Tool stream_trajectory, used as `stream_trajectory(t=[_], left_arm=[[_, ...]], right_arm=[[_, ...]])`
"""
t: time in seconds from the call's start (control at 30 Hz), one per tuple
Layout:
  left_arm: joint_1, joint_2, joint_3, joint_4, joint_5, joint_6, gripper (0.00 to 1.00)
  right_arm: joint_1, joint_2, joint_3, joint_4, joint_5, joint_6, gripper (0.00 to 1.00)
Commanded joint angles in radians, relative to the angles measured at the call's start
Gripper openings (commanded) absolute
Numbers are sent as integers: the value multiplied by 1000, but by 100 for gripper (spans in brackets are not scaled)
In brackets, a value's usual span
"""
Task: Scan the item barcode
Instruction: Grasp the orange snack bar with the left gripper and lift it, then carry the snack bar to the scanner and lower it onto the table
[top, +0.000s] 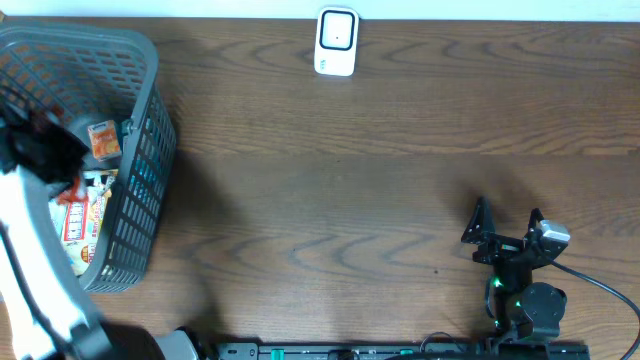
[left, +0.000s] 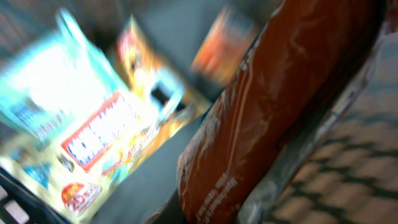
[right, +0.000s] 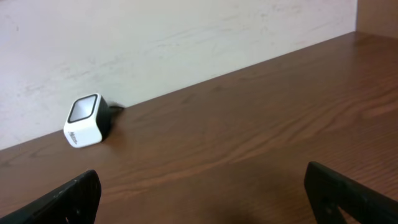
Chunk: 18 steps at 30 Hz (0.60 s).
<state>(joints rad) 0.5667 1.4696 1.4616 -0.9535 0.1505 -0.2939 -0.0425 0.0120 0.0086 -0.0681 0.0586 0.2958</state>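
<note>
Far left: a grey basket (top: 148, 62) stands on the table (top: 330, 190) and holds several snack packs (top: 76, 216). The left arm (top: 30, 290) reaches over it, with the left pincer (top: 58, 165) raised well above the contents. The left wrist view is badly blurred. It shows an orange-brown packet (left: 267, 118) running close across the lens, above bright printed packs on the basket floor. The left pincer is pressed together, and it appears to pinch this packet, though the blur hides the fingers themselves. The packet, the item to be scanned, is thus above the basket and no barcode on it can be made out.

Centre, at the far edge: the white scanner (top: 336, 42) sits alone, well apart from the basket, with nothing held before its window.

Right: the right pincer (top: 507, 225) rests near the front edge, spread wide and holding nothing.

Progress: the task is at its first step, the pick. Lifting the packet out is under way; carrying it to the scanner and turning its barcode to the window both remain.
</note>
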Motion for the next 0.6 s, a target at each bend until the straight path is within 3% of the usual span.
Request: stream_trajectory(t=[0.0,0.1,0.27,0.37,0.57], left_arm=[[-2,-129,42,28,-4,-115,7],[-2,-237,42,64,47,-259,7],[-76,-347,42,180,399,-310,7],[-216,-359,39,233,501,-309,7],[-615,-270,0,343,458,-203,7]], right_arm=[[3,-5,-3,-2,-2,3,99],[3,-5,-3,-2,-1,3,99],[3,-5,-3,-2,-1,3,99],[3,-5,-3,-2,-1,3,99],[3,-5,-3,-2,-1,3,99]])
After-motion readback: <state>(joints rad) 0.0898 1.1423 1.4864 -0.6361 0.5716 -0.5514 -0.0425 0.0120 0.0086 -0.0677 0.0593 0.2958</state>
